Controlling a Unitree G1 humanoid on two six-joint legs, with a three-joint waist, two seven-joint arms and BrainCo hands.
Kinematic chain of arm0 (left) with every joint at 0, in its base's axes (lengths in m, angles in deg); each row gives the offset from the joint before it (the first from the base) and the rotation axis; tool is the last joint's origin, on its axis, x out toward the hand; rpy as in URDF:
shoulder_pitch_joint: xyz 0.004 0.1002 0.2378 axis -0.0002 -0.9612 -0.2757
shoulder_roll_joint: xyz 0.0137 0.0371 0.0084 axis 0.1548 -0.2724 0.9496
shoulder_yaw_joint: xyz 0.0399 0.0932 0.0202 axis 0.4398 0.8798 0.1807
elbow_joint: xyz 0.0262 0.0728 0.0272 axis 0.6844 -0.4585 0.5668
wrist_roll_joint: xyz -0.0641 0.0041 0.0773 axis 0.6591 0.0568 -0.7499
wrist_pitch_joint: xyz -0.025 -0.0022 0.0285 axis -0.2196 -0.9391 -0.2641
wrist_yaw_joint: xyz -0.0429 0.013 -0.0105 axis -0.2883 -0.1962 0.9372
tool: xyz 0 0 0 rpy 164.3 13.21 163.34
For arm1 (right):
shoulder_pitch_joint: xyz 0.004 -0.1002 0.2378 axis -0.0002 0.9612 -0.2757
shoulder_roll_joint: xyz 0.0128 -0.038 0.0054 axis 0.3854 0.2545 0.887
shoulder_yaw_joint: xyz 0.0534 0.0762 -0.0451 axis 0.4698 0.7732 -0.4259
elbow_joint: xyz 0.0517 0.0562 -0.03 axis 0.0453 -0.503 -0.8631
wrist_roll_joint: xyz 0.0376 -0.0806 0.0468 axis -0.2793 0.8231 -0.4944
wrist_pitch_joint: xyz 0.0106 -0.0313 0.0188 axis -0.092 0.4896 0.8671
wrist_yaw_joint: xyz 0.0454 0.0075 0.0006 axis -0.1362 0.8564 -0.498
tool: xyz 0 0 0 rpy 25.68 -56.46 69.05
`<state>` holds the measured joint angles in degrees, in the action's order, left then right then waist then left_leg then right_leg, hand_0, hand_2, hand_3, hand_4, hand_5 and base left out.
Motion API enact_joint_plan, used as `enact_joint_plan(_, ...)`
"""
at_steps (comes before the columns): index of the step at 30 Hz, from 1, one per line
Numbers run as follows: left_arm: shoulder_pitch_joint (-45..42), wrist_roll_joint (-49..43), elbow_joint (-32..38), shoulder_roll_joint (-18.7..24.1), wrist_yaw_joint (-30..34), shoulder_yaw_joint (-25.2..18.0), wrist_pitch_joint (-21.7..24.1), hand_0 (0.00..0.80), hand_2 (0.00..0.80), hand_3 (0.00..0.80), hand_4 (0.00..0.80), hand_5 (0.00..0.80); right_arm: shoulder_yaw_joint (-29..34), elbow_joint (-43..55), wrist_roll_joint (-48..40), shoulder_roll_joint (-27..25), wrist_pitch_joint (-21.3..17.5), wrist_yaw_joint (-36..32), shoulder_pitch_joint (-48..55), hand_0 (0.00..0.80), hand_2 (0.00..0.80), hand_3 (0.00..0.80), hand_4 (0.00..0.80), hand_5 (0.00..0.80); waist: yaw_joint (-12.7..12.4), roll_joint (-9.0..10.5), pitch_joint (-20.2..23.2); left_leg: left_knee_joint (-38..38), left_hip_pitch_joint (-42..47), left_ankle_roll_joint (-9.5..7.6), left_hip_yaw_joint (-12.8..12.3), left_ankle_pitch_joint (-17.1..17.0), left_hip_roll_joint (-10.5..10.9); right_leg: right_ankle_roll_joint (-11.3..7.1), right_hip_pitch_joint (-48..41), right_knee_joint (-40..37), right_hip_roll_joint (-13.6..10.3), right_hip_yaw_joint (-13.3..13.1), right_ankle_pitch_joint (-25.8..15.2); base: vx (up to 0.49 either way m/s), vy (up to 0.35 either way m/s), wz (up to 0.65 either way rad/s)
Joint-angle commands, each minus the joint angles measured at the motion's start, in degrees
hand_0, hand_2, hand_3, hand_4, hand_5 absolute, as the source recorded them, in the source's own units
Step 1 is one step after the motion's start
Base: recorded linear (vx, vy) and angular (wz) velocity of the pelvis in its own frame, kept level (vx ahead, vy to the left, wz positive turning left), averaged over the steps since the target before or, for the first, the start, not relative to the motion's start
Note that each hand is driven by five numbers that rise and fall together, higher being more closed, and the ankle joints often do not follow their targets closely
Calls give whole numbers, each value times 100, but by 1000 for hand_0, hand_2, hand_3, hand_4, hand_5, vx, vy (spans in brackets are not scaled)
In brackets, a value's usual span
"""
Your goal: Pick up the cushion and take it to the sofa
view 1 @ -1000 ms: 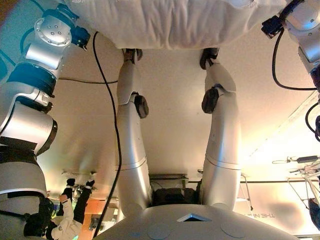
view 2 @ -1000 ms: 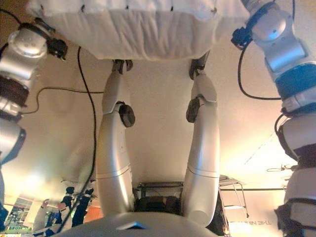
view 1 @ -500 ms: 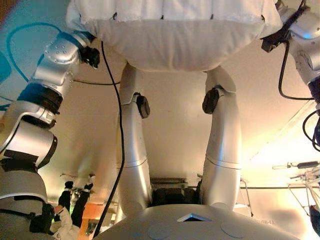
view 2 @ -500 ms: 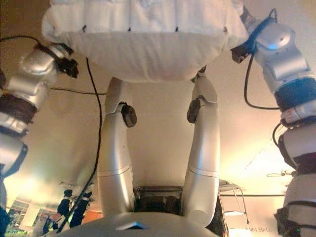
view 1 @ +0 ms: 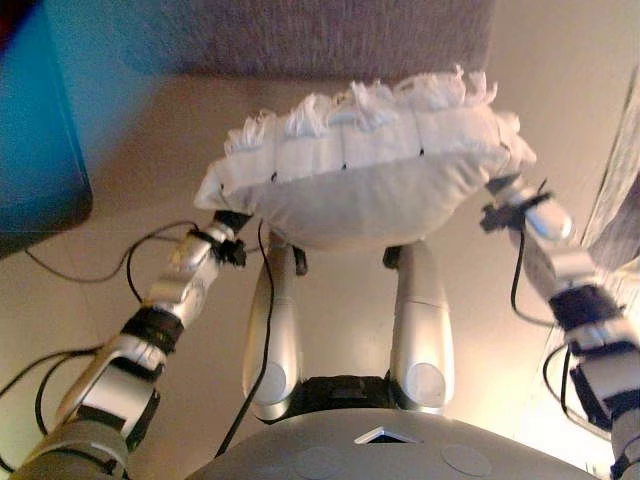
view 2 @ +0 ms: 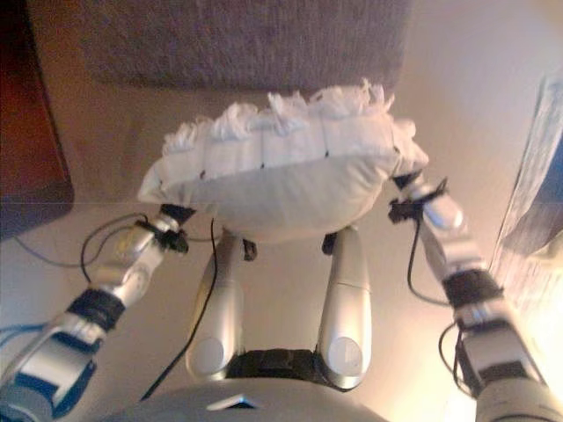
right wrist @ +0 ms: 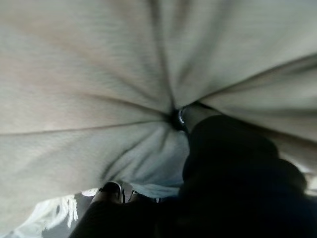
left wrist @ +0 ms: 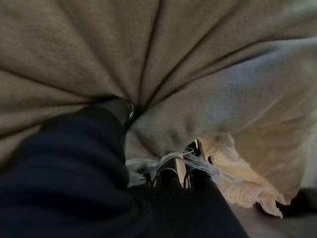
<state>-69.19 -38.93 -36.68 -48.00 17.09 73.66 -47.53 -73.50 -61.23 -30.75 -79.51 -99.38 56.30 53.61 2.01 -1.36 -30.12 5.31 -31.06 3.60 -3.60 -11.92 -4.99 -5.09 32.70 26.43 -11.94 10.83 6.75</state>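
Note:
A white cushion (view 1: 370, 190) with a fringed far edge hangs above the floor, held between my two hands in front of me. My left hand (view 1: 230, 222) grips its left end and my right hand (view 1: 500, 190) grips its right end. In the left wrist view my thumb (left wrist: 121, 106) digs into the cloth (left wrist: 198, 59), which puckers around it, and my fingers (left wrist: 168, 173) curl at the fringe. The right wrist view shows the same: my thumb (right wrist: 185, 116) is sunk into the cloth (right wrist: 99, 64). The grey fabric sofa (view 1: 300, 35) lies just beyond the cushion.
A dark block-shaped piece of furniture (view 1: 40, 130) stands at the left, beside the sofa. A pale striped object (view 1: 620, 200) shows at the right edge. Beige floor (view 1: 560, 90) lies between the sofa and me.
The camera has tipped, so the sofa now shows. Both arms have lifted the cushion up. Both hands have closed on it.

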Motion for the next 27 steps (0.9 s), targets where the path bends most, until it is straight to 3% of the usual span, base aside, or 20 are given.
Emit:
enact_joint_plan(1, -134, 151, 1439, -421, 752, 133, 318, 800, 800, 800, 800, 800, 93, 1160, 146, 404, -389, -467, 152, 800, 800, 800, 800, 800, -144, 172, 585, 668, 537, 123, -320, 1173, -214, -382, -815, -1197, -211, 241, -589, 61, -33, -5)
enact_joint_plan(7, -772, 159, 1993, -707, 575, -300, 137, 800, 800, 800, 800, 800, 498, 1897, 461, 756, -168, -492, 857, 800, 800, 800, 800, 800, -144, 225, 1573, -86, 2150, 108, -412, 1211, -341, -326, -2447, -1948, -37, 402, -500, 175, -28, -8)
enact_joint_plan(11, -1152, 127, 2374, -873, 486, -424, 281, 800, 800, 800, 800, 800, 585, 2304, 574, 881, -119, -438, 1169, 800, 800, 800, 800, 800, -161, 246, 2181, -497, 2930, 132, -496, 1226, -441, -283, -3183, -2378, 57, 466, -500, 195, -22, -6)
enact_joint_plan(19, -1690, 349, 3382, -925, 332, -952, 564, 800, 800, 800, 800, 800, 1008, 3424, 303, 907, -307, -420, 1708, 800, 800, 800, 800, 800, -123, 243, 2594, -993, 3739, 134, -599, 1308, -489, -248, -3932, -2806, 144, 529, -466, 79, -19, 0)
enact_joint_plan(24, -1663, 293, 3685, -973, 163, -791, 678, 800, 800, 800, 800, 800, 845, 3713, 713, 982, -579, 231, 1685, 800, 800, 800, 800, 800, -61, 221, 2672, -1031, 3850, 144, -628, 1378, -488, -295, -4091, -3012, 129, 544, -546, 9, -8, -1)
enact_joint_plan(27, -1559, 226, 3695, -958, -9, -707, 609, 800, 800, 800, 800, 800, 661, 3745, 802, 1034, -481, 556, 1575, 800, 800, 800, 800, 800, -41, 200, 2679, -1031, 3875, 150, -635, 1403, -494, -311, -4123, -3055, 124, 543, -570, 8, -56, -3)
